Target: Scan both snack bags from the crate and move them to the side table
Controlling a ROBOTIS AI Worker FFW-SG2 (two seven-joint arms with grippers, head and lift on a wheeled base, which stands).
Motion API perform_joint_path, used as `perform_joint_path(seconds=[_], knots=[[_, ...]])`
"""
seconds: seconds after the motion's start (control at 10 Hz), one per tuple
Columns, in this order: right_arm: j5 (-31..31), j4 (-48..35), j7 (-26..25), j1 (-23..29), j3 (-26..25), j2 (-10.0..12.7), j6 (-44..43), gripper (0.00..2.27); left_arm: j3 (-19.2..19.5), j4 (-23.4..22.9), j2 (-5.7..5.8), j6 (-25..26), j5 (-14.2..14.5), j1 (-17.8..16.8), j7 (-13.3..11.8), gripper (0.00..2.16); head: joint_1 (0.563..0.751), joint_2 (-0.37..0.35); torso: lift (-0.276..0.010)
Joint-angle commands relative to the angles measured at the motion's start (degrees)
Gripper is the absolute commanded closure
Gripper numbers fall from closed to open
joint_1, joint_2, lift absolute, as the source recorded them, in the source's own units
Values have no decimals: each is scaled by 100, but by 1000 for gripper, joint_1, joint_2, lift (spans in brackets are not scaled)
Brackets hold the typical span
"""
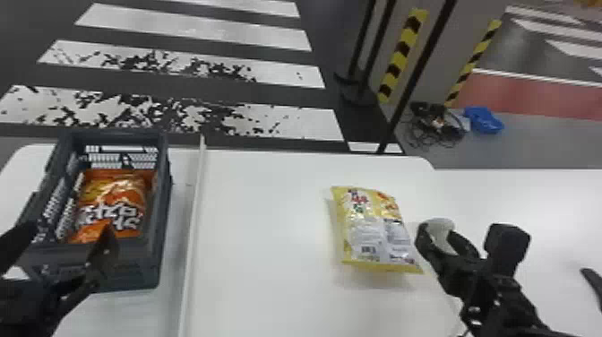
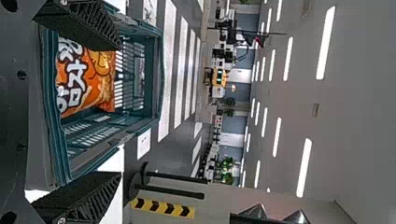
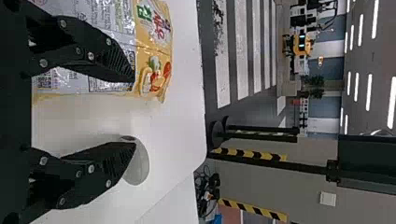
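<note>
The orange snack bag (image 1: 114, 192) lies in the crate (image 1: 145, 264), and the yellow snack bag (image 1: 371, 224) on the bench (image 1: 268, 233). The left gripper (image 2: 120, 111), empty and spread by the crate, could snag its rim if lowered crookedly; a shallow pinch could let the film slip. The right gripper (image 3: 134, 113) has parted fingers with nothing clasped; a sideways sweep might shove the yellow bag or knock the pale rounded object (image 3: 140, 165). Both bags look glossy and puffed, the yellow one showing its barcode.
</note>
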Motion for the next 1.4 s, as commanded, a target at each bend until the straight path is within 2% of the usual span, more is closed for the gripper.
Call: perform_joint_path(seconds=[0.0, 0.1, 0.5, 0.7, 1.1, 1.3], knots=[[35, 140, 135, -150, -121, -143, 440, 76, 0, -6, 30, 0, -1, 1, 2, 39, 695, -242, -99], [71, 298, 143, -238, -139, -293, 598, 80, 0, 12, 48, 0, 7, 1, -7, 39, 695, -250, -99], [273, 958, 293, -651, -183, -565, 668, 90, 0, 73, 74, 18, 16, -26, -7, 39, 695, -289, -99], [308, 1371, 310, -932, -165, -794, 668, 90, 0, 82, 109, 18, 16, -34, 2, 39, 695, -301, -99], [405, 2126, 451, -1327, -174, -1075, 668, 208, 0, 143, 145, 18, 43, -70, 2, 39, 695, -323, -99], [422, 2346, 521, -1424, -165, -1145, 721, 221, 0, 152, 145, 18, 43, -78, 2, 49, 695, -332, -99]])
